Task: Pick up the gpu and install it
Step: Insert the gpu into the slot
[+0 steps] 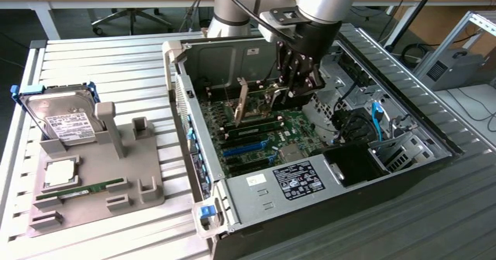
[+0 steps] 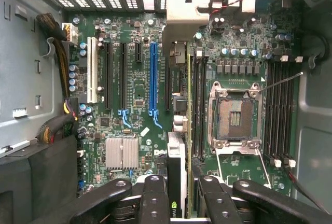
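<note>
My gripper [image 1: 298,89] is down inside the open computer case [image 1: 434,138], shut on the gpu [image 1: 243,100], which stands on edge above the motherboard. In the wrist view the gpu [image 2: 177,154] appears edge-on between my fingers [image 2: 154,198]. Its silver end bracket [image 2: 179,16] points toward the case's vented rear wall. The card hangs over the black slots between the blue slot [image 2: 153,73] and the CPU socket [image 2: 233,112]. I cannot tell whether its lower edge touches a slot.
On the exterior view's left, a grey fixture [image 1: 116,181] holds a silver hard drive [image 1: 66,123], a CPU [image 1: 60,173] and a green RAM stick [image 1: 78,191]. Cable bundles [image 2: 58,58] run along one case wall. A drive bay with blue cable [image 1: 377,121] sits beside the board.
</note>
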Tool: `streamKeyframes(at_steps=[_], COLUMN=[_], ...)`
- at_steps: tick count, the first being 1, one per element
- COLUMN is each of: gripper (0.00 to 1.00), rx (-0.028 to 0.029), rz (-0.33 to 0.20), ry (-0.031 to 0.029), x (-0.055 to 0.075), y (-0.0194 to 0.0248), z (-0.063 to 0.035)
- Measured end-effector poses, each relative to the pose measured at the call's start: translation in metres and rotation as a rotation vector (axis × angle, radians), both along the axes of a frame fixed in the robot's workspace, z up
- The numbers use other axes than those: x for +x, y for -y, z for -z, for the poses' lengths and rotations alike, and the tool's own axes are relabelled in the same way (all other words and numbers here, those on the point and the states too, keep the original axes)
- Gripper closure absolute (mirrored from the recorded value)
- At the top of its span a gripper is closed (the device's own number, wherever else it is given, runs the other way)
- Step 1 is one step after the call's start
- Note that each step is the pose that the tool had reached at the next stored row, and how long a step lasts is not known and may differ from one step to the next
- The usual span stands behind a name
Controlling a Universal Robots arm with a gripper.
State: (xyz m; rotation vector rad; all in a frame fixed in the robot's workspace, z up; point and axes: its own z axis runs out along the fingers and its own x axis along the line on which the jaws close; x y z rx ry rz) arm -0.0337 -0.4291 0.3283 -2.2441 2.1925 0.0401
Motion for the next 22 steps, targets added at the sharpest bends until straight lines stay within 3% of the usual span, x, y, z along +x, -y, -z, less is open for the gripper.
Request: streamKeyframes(at_steps=[15,22], gripper=[0.73,0.73], rx=[-0.0001,0.0000], rz=[0.000,0.000], ry=[0.0000,0.0000], x=[-0.0016,-0.0016], y=[0.0000,0.0000], z=[0.0003,0.0051])
